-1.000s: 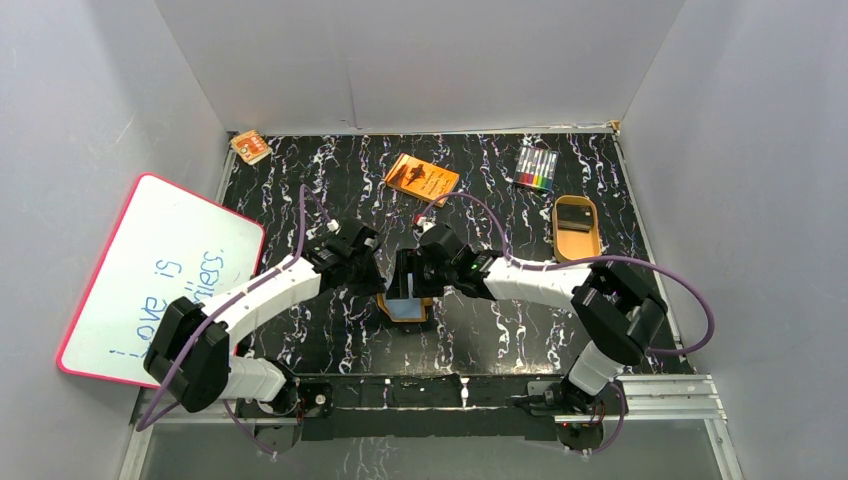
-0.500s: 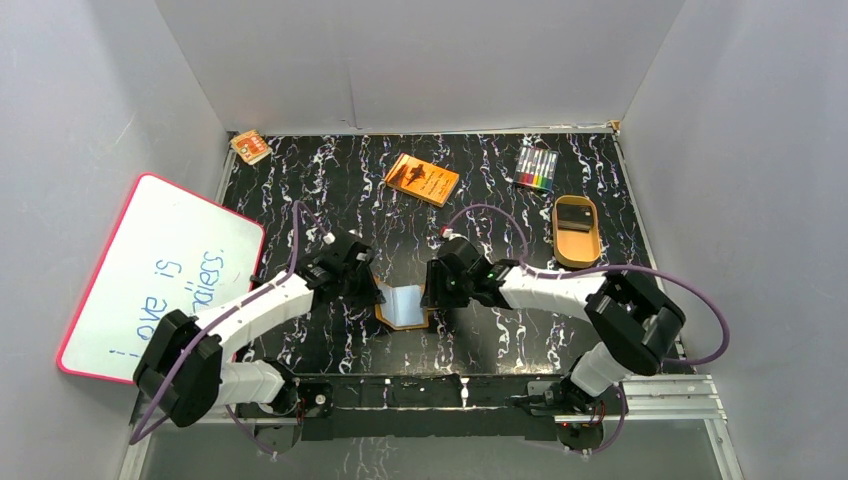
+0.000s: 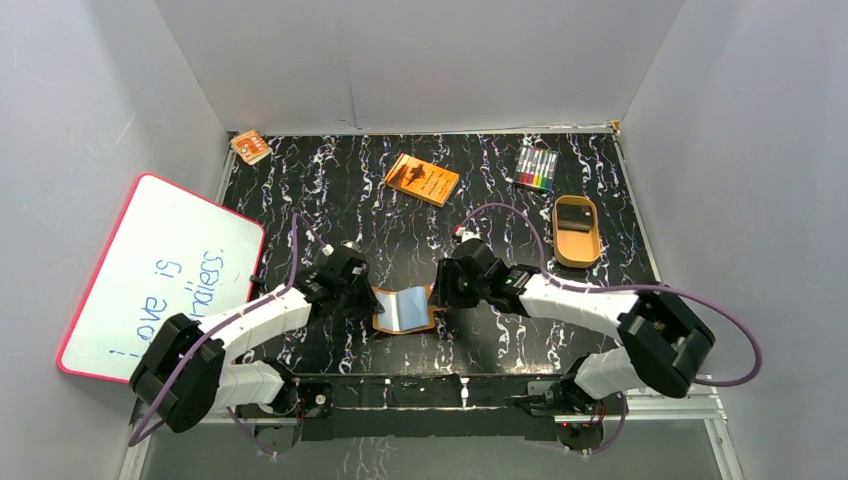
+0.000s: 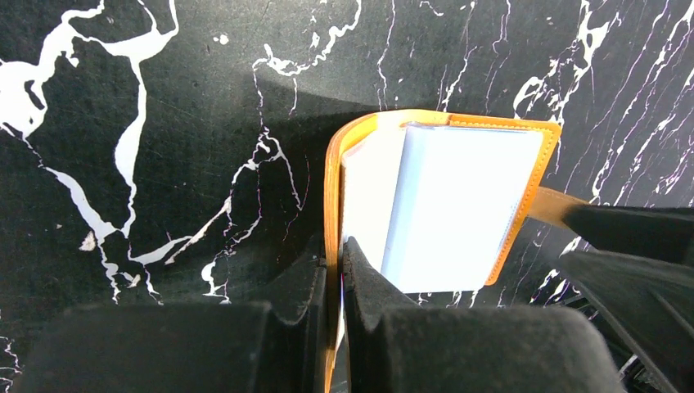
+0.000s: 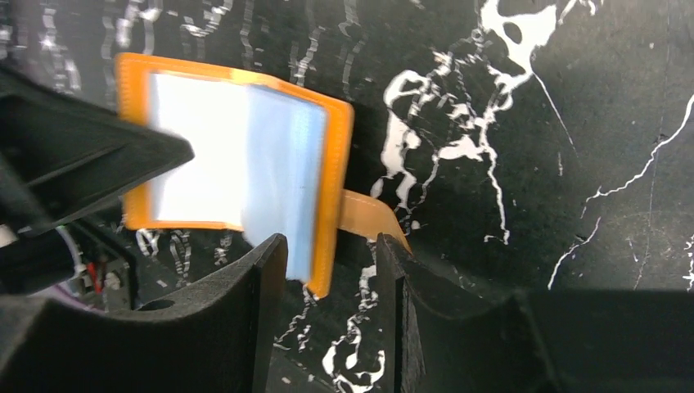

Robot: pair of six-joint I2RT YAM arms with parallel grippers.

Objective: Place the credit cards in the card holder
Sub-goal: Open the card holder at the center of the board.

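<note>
Near the middle of the near edge of the table [image 3: 330, 200], the card holder [image 3: 404, 308] lies spread open with its pale blue-grey pockets facing up, between the two arms. The left gripper [image 4: 337, 255] is clenched on the holder's orange left border, its fingers pinched together over the leather. The right gripper [image 5: 327, 270] straddles the corner of the opposite flap with its jaws apart, and a gap shows between the leather and the outer finger [image 5: 393, 278]. The snap tab [image 5: 368, 217] runs toward that finger. Near the right edge, a tan oval tray [image 3: 577, 248] holds a dark rectangular card [image 3: 573, 216]. An orange book [image 3: 422, 179] and a marker pack [image 3: 536, 168] lie toward the far edge.
</note>
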